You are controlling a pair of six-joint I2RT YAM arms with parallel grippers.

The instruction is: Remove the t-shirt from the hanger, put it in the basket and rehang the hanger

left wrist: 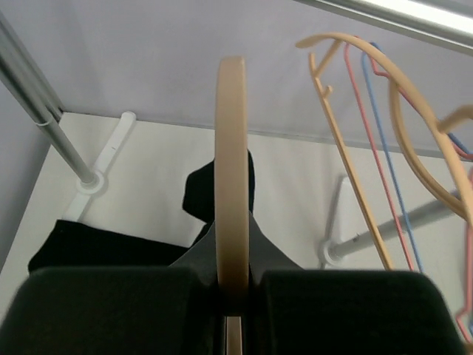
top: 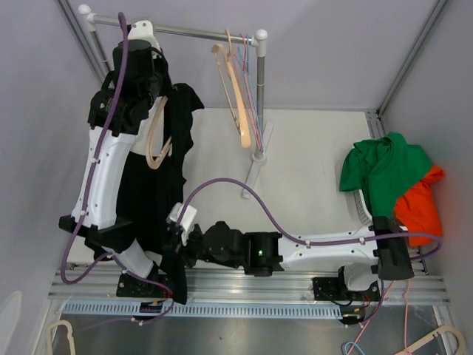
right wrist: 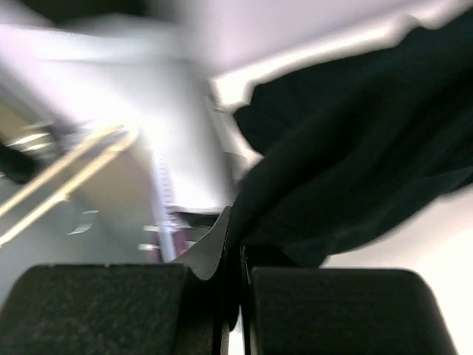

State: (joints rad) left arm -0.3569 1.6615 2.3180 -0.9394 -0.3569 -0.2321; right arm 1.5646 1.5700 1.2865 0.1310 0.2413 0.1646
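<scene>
Black tee [top: 151,203] is held up by my grippers in front of the rack's left side, draped from up by the rail [top: 192,31] down to the near table edge, just right of my L arm.

L gripper [left wrist: 231,277]: fingers closed on the tan wood hanger [left wrist: 230,170]. In the L wrist cam the hanger runs edge-on straight up from between the pads. Black cloth [left wrist: 103,248] shows below and behind it. In the top cam the hanger [top: 157,144] is a pale loop lying against the tee's left edge, with the tee's top bunched just right of it. Can't tell if the tee is threaded on the hanger or only resting on it.

R gripper [right wrist: 233,274]: clamped on tee fabric. A thin fold is pinched between the pads and the dark cloth [right wrist: 355,170] fans up and to the right. The R wrist cam is blurry, so no detail beyond that. In the top cam the R gripper [top: 177,244] reaches across low to the tee's lower part, near the L arm base.

Mid-rack: spare hangers [top: 238,96], tan, pink and blue, hang on the rail next to the right post [top: 260,96]. They are apart from the tee.

Far right: green garment [top: 384,166] heaped on an orange one [top: 421,200] at the table's edge, well apart from both grippers.
</scene>
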